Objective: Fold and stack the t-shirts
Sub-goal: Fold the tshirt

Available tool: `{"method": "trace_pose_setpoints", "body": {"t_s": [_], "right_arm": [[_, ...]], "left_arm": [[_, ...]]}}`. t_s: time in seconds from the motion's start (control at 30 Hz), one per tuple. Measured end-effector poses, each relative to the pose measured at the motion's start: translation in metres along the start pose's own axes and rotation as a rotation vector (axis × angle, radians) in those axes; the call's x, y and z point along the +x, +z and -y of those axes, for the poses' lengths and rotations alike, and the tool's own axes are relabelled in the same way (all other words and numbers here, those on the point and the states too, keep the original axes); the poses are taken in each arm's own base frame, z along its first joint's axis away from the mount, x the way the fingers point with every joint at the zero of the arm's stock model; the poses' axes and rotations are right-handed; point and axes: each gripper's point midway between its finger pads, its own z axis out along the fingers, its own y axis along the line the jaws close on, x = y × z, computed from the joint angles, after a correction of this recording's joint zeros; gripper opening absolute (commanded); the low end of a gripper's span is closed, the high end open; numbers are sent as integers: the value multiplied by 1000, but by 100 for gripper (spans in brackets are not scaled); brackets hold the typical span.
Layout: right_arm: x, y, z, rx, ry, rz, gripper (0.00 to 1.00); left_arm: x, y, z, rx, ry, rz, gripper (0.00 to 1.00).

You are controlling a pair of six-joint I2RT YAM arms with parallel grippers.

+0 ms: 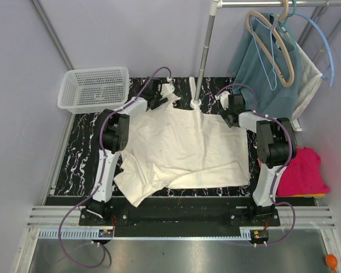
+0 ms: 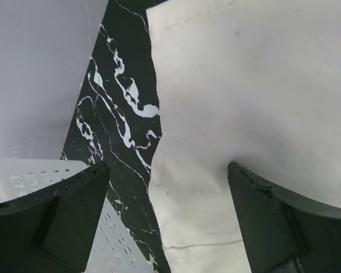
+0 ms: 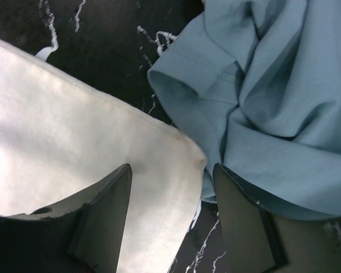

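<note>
From above, the cream t-shirt (image 1: 184, 151) lies spread and softly rumpled on the black, white-veined marble counter (image 1: 82, 153) between the arms. At the right, a folded magenta-pink t-shirt (image 1: 304, 168) rests on an orange one (image 1: 307, 195). A white mesh basket (image 1: 94, 88) stands far left, and a teal garment (image 1: 267, 74) hangs on hangers.

The left wrist view shows the left gripper (image 2: 167, 170) spread wide and holding nothing, straddling the cream shirt's edge with perforated basket plastic beside it.

Only the right wrist view shows the stitched cream hem corner lying loose between the half-spread fingers of the right gripper (image 3: 171, 170), teal folds touching it.
</note>
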Motion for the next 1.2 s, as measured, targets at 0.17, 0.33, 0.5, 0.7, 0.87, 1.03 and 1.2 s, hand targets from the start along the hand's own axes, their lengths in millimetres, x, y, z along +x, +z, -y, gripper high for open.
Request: {"method": "trace_pose_setpoints", "body": {"t_s": [0.17, 0.33, 0.5, 0.7, 0.87, 1.03, 1.2], "right_arm": [[-4, 8, 10, 43, -18, -9, 68], [-7, 18, 24, 83, -26, -19, 68], [-6, 23, 34, 115, -33, -36, 67], [-7, 29, 43, 147, -41, -45, 67], [-10, 34, 47, 164, -44, -48, 67], [-13, 38, 52, 184, -40, -51, 68], [-17, 40, 56, 195, -36, -47, 68]], "left_arm": [[-4, 10, -9, -42, 32, 2, 92], [-6, 17, -18, -83, 63, -5, 94], [-5, 24, -27, -121, 83, -16, 95], [0, 28, -36, -162, 93, -27, 95], [7, 29, -41, -183, 90, -38, 95], [10, 30, -45, -213, 87, -41, 95], [11, 30, -46, -218, 85, -44, 95]]}}
